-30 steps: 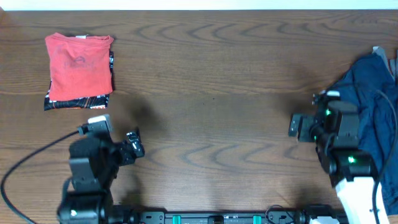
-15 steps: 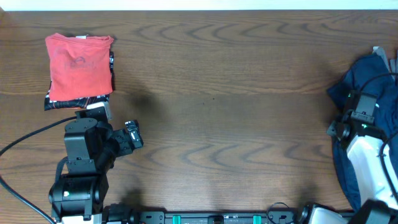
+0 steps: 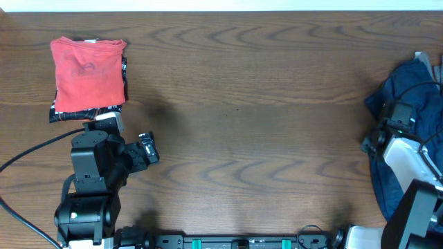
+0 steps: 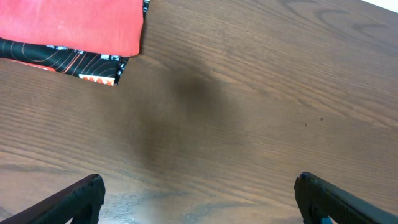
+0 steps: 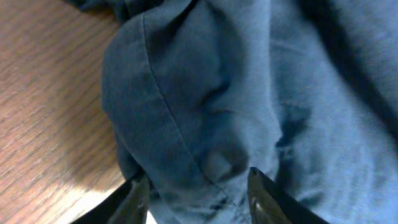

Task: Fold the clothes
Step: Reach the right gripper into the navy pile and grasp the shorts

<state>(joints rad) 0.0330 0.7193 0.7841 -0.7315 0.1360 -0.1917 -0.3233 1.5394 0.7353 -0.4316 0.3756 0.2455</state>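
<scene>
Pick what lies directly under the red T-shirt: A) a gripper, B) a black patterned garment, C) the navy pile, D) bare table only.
B: the black patterned garment sticks out from beneath the bottom edge of the red T-shirt, in both the overhead and left wrist views.

Matt navy cloth garment [image 5: 249,93] on smooth wood-grain table [image 3: 263,83].

A folded red T-shirt [image 3: 88,72] lies at the far left of the wooden counter [image 3: 263,104], on a black patterned garment [image 3: 76,114] whose edge shows beneath it. A crumpled navy-blue garment [image 3: 408,77] is heaped at the right edge, with the right arm [image 3: 405,155] over it. The left arm [image 3: 93,169] stands just in front of the folded pile.
</scene>
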